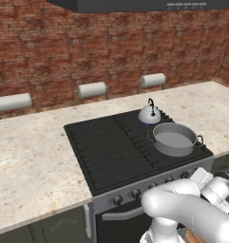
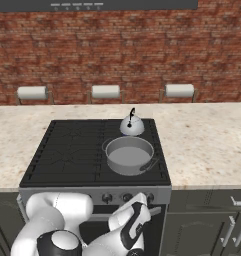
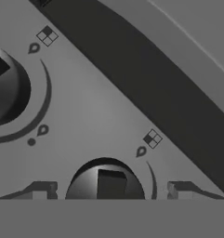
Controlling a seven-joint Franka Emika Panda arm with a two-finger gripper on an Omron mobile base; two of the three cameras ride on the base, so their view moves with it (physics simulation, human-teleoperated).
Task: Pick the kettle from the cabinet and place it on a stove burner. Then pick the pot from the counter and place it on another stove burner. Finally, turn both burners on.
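Observation:
The silvery kettle (image 1: 149,114) (image 2: 132,125) stands on the back right burner of the black stove (image 1: 106,147) (image 2: 67,150). Just in front of it, the grey pot (image 1: 174,139) (image 2: 129,155) sits on the front right burner. My gripper (image 3: 108,190) is down at the steel knob row (image 2: 108,198), pointing straight at the panel. Its fingertips (image 3: 39,190) stand wide on either side of a dark knob (image 3: 106,181), with a gap to it on each side. A second knob (image 3: 4,88) lies to the upper left in the hand view. The cabinet is out of view.
The beige counter (image 1: 35,152) (image 2: 207,145) runs along both sides of the stove. Three chairs with white backrests stand in front of the brick wall behind. Dark cupboards with bar handles (image 2: 227,230) sit under the counter to the right of the range.

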